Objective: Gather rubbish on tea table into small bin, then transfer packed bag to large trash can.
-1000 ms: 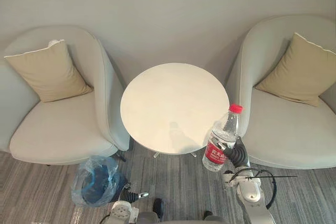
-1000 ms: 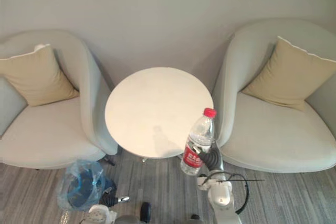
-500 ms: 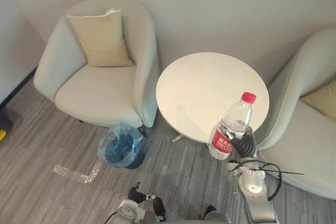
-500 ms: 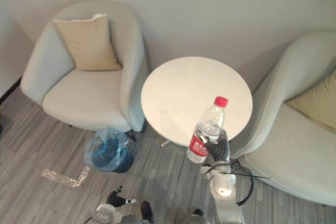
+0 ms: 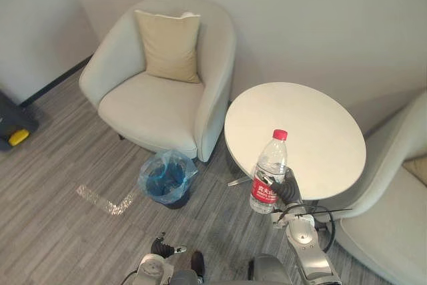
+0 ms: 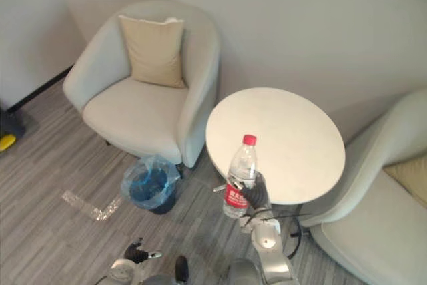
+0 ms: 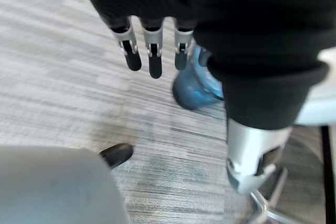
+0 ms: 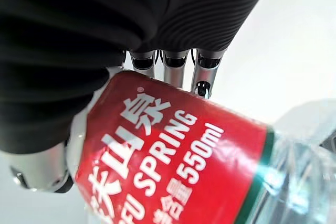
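**Bottle clasped in right hand, by the table rim**

Grasps a clear plastic bottle in the right hand, with the fingers and thumb curled round the label band. Shows a red label with white print, edged in thin green toward the clear base, and a red cap on top. Holds it upright, cap up, with the wrist below and behind it and the forearm rising from the lower right.

Just beyond the hand: the near rim of the round white table. Left of the hand, well apart on the grey floor: a small bin lined with a blue bag, just beside the base of a pale armchair with a beige cushion.

Low at the lower left: the left hand, released, with fingers straight and slack, dark tips pointing down at the floor and grasping nothing. Ahead of those fingertips, near but apart: the bin.
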